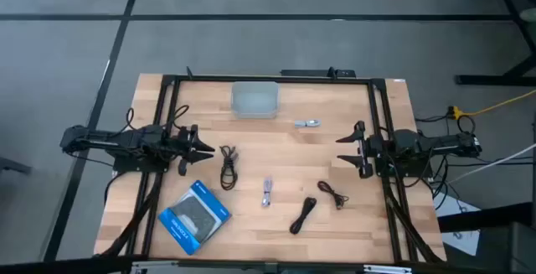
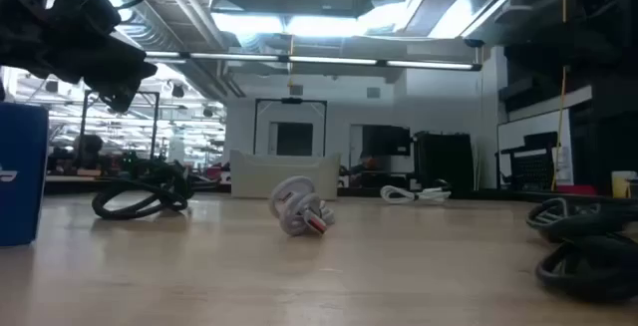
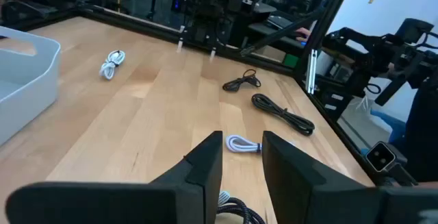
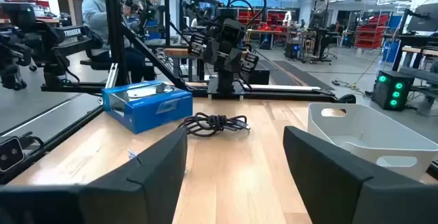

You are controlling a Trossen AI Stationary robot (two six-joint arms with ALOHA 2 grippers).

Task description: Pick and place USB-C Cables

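Observation:
Five small cable bundles lie loose on the wooden table. In the high view these are a black one (image 1: 228,167), a silver one (image 1: 266,192), two more black ones (image 1: 303,215) (image 1: 333,193), and a silver one (image 1: 308,124) near the tray. My left gripper (image 1: 209,148) hovers open just left of the first black bundle (image 3: 236,210). The middle silver bundle (image 3: 243,144) shows beyond its fingers. My right gripper (image 1: 338,150) hovers open at the table's right side and faces the black bundle (image 4: 213,123) across the table.
A pale translucent tray (image 1: 254,100) sits at the far middle of the table. A thick blue-and-black box (image 1: 194,215) lies at the near left. A black frame rail (image 1: 268,79) runs around the table. A person (image 4: 102,5) stands in the room beyond the left arm.

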